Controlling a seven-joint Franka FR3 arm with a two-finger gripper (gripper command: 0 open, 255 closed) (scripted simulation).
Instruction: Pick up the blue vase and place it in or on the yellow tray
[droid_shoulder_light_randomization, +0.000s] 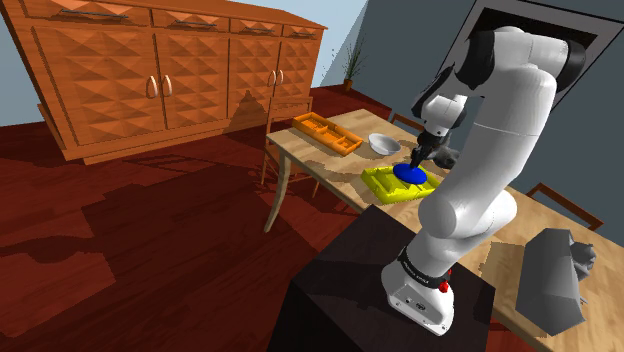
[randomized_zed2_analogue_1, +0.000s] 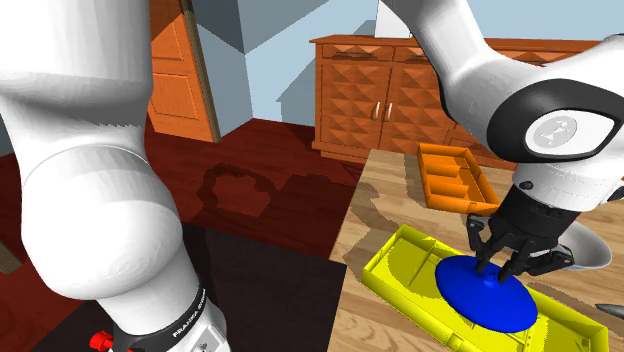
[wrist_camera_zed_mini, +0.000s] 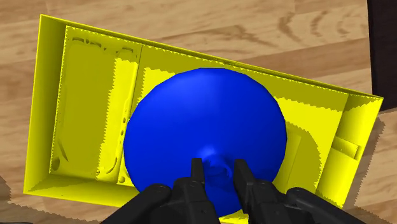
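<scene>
The blue vase (droid_shoulder_light_randomization: 411, 175) (randomized_zed2_analogue_1: 485, 295) (wrist_camera_zed_mini: 203, 121) is wide and flat-bodied and rests inside the yellow tray (droid_shoulder_light_randomization: 380, 185) (randomized_zed2_analogue_1: 400, 265) (wrist_camera_zed_mini: 83, 95) on the wooden table. My gripper (droid_shoulder_light_randomization: 418, 160) (randomized_zed2_analogue_1: 497, 268) (wrist_camera_zed_mini: 219, 170) comes down on it from above. The two black fingers (wrist_camera_zed_mini: 198, 175) clasp the vase's short neck between them, so the gripper is shut on the vase. The vase covers the middle of the tray; the tray's compartments show on either side of it.
An orange divided tray (droid_shoulder_light_randomization: 327, 131) (randomized_zed2_analogue_1: 455, 175) lies further along the table, with a grey bowl (droid_shoulder_light_randomization: 383, 144) beside it. A grey boxy object (droid_shoulder_light_randomization: 555, 280) sits at the table's near end. The dark stand (droid_shoulder_light_randomization: 350, 290) adjoins the table. A wooden sideboard (droid_shoulder_light_randomization: 150, 80) lines the wall.
</scene>
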